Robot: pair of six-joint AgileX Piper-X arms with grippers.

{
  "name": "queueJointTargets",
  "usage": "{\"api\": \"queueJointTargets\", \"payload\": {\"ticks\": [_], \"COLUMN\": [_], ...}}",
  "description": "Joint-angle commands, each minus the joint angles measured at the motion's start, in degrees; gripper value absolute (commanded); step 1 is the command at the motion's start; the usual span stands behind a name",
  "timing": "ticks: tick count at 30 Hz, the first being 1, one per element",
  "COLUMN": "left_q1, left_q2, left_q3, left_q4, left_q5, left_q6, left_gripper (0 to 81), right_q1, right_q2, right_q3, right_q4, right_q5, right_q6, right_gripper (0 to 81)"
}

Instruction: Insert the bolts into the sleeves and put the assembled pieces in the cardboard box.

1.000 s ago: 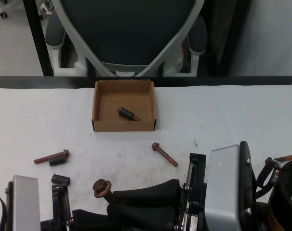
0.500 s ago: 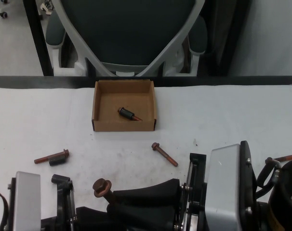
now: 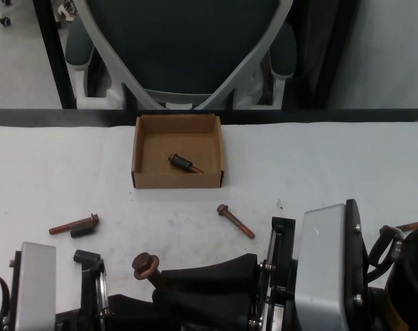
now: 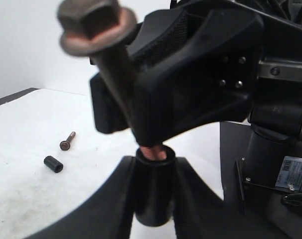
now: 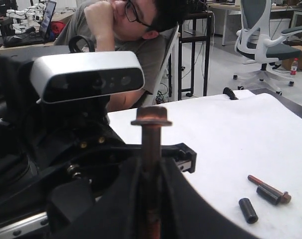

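My left gripper (image 4: 153, 191) is shut on a black sleeve (image 4: 152, 199), held upright. Right above it, my right gripper (image 5: 151, 199) is shut on a rusty bolt (image 5: 151, 149) with its head up. The bolt's tip (image 4: 151, 153) sits in the sleeve's mouth. In the high view the bolt head (image 3: 145, 263) shows at the near edge, between both arms. The cardboard box (image 3: 178, 181) stands at the far middle with one assembled piece (image 3: 185, 164) inside.
A loose bolt (image 3: 235, 221) lies in front of the box. At the left, a bolt (image 3: 74, 223) lies beside a sleeve (image 3: 81, 232), with another sleeve (image 3: 87, 258) nearer. One more bolt (image 3: 407, 226) lies at the right. A chair stands behind the bench.
The left arm's wrist has shifted slightly at the near edge. The held bolt's head has moved up a touch. Nothing on the table has moved.
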State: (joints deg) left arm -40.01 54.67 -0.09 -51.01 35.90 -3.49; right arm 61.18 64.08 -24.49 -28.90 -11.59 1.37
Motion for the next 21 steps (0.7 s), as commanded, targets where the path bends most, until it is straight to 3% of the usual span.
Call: {"api": "queueJointTargets", "payload": {"ticks": [1, 21], "left_q1": [0.0, 0.1], "left_q2": [0.1, 0.1], "left_q3": [-0.1, 0.1], "left_q4": [-2.8, -6.3], "left_q5": [-1.1, -3.7], "left_q6": [-1.7, -3.1], "left_gripper": [0.8, 0.8], "right_q1": [-0.1, 0.0], "right_q2": [0.0, -9.0], "right_q3": [-0.6, -0.6], "right_q4": [1.8, 16.6], "right_q5": [-0.1, 2.4], "right_q6": [-0.3, -1.0], "right_gripper": [0.2, 0.2]}}
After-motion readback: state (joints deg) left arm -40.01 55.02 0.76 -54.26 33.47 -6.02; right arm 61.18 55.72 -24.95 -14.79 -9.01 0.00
